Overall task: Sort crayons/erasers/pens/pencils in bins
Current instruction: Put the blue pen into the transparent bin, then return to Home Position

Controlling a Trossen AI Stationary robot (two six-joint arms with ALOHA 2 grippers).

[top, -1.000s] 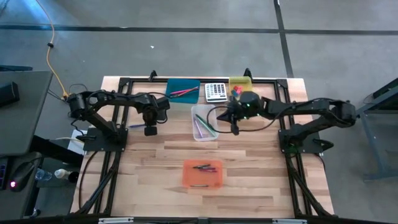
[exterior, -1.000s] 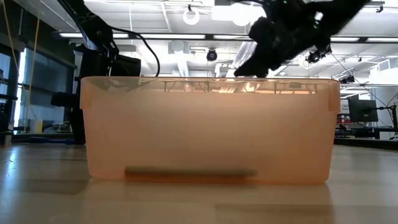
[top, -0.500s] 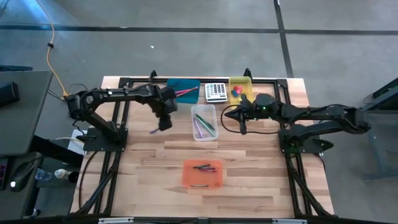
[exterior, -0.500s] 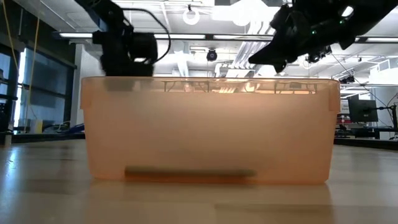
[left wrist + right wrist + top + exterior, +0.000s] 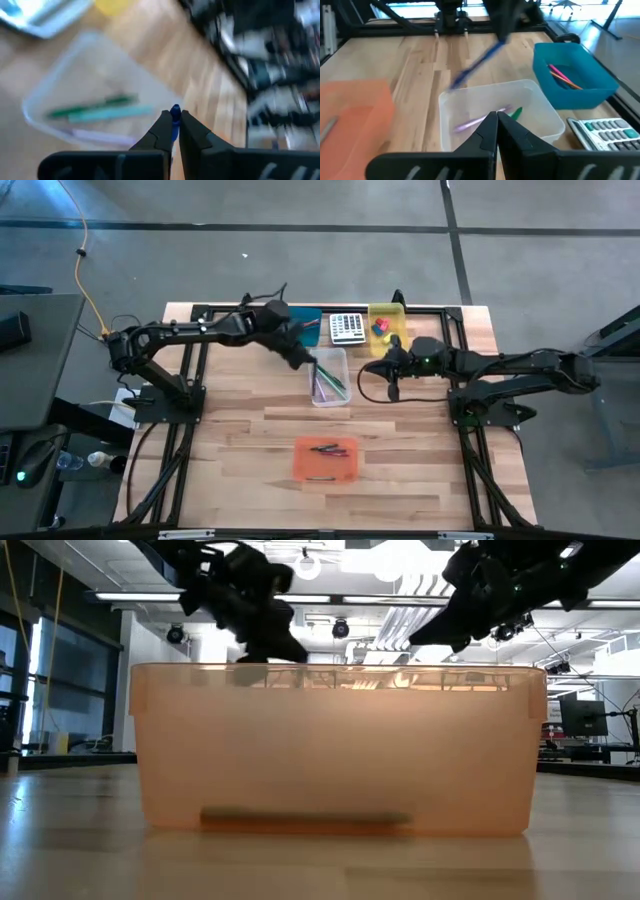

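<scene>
Crayons point(image 5: 327, 449) are lying in the orange bin point(image 5: 326, 473), nearest the front edge of the table at about 6 o'clock from the table's middle; in the low view this bin point(image 5: 336, 750) is filling the foreground.

Farther back, the clear bin point(image 5: 340, 396) is sitting near the centre, holding green and purple pens point(image 5: 326, 380). The left gripper point(image 5: 298, 358) is hanging at the bin's 10 o'clock corner, its fingers point(image 5: 160, 131) pinching a blue pen point(image 5: 174, 124) whose tip is poking out between them. From the right wrist view that blue pen point(image 5: 478, 63) is slanting down over the clear bin point(image 5: 465, 107).

At 3 o'clock from the clear bin, the right gripper point(image 5: 388, 389) is hovering over bare wood, its fingers point(image 5: 488, 131) pressed together with nothing between them.

Along the far edge, from 11 to 1 o'clock, the teal bin point(image 5: 304, 315) is holding pink pencils point(image 5: 562, 75), with the left arm partly covering it from above. The calculator point(image 5: 347, 328) is lying just beside it. The yellow bin point(image 5: 387, 311) is holding red and blue erasers point(image 5: 379, 328).
</scene>
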